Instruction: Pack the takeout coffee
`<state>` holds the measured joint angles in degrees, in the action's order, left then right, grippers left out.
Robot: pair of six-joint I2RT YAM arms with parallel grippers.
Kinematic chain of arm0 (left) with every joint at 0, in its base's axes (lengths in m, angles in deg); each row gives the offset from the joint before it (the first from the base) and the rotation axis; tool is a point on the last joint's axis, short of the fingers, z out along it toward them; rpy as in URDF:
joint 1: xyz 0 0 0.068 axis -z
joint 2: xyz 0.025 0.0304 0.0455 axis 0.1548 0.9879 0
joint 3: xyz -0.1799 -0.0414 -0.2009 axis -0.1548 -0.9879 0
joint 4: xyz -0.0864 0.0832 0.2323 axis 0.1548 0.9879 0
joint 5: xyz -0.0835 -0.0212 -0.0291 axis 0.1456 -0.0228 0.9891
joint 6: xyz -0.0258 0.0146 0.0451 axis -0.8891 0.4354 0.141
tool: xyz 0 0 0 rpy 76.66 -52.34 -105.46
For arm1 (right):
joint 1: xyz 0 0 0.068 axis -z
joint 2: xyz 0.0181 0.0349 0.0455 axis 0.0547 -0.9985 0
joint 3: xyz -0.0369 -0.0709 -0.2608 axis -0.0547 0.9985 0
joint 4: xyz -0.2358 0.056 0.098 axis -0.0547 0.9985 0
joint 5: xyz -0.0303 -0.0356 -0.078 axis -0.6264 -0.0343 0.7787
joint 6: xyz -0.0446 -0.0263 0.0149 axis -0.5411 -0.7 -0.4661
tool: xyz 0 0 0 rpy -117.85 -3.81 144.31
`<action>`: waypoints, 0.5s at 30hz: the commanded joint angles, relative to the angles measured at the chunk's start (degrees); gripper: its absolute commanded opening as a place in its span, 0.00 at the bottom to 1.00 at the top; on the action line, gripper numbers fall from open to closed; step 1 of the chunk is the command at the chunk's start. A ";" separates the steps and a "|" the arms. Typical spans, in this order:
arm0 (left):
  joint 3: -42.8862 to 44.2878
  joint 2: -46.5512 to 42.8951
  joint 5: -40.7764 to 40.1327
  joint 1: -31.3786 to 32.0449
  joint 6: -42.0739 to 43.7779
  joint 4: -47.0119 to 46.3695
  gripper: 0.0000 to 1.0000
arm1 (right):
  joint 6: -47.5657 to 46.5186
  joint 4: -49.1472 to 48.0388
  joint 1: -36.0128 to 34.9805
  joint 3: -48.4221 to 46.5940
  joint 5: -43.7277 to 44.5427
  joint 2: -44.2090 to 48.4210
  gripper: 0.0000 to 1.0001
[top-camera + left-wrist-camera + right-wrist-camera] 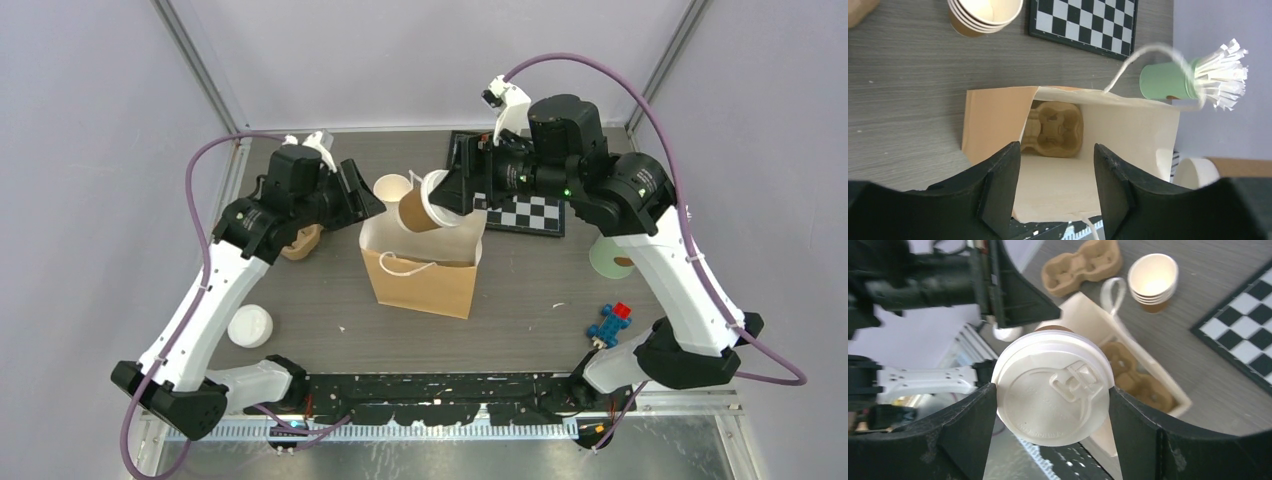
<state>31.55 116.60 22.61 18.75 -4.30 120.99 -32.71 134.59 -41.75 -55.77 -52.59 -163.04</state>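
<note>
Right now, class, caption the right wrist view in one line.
Right tool grips the lidded takeout coffee above the open paper bag holding a cup carrier.

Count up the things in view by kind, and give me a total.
Paper bag: 1
Lidded coffee cup: 1
Stack of empty cups: 1
Loose lid: 1
Cup carriers: 2
Checkerboard: 1
Green cup: 1
Toy: 1
Total: 9

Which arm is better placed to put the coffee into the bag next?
Right: the right end effector grips the takeout coffee tilted above the open paper bag. The left end effector is open and holds nothing.
</note>
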 commanded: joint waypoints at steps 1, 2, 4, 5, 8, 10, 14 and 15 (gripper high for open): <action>4.81 0.52 -4.72 -0.36 4.41 4.72 0.60 | -11.64 8.59 -0.12 -3.66 5.78 -1.83 0.76; 5.26 0.85 -4.64 -0.70 4.29 5.28 0.62 | -12.72 9.20 -0.12 -3.66 5.53 -1.92 0.76; 5.66 1.32 -2.44 -1.86 3.62 5.72 0.62 | -15.13 10.19 -0.10 -3.33 4.77 -2.11 0.76; 5.73 1.62 -1.28 -2.39 3.47 5.74 0.61 | -15.73 10.68 -0.12 -3.16 4.57 -2.42 0.76; 6.76 2.65 -0.34 -3.12 4.34 8.21 0.60 | -17.20 10.26 -0.12 -1.72 4.59 -3.08 0.76; 6.63 2.79 -0.27 -3.18 6.02 8.90 0.60 | -18.06 9.08 -0.11 -1.07 4.30 -3.83 0.76; 5.36 3.69 1.79 -4.25 7.97 7.87 0.60 | -21.35 6.96 -1.17 -0.32 4.94 -5.78 0.75; 5.32 4.30 2.95 -4.48 8.19 7.22 0.60 | -22.22 6.72 -1.83 0.27 5.87 -6.09 0.75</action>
<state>36.11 120.04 21.94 15.30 0.93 128.99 -49.65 144.01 -41.95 -56.29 -48.54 -168.02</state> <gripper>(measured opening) 0.605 0.808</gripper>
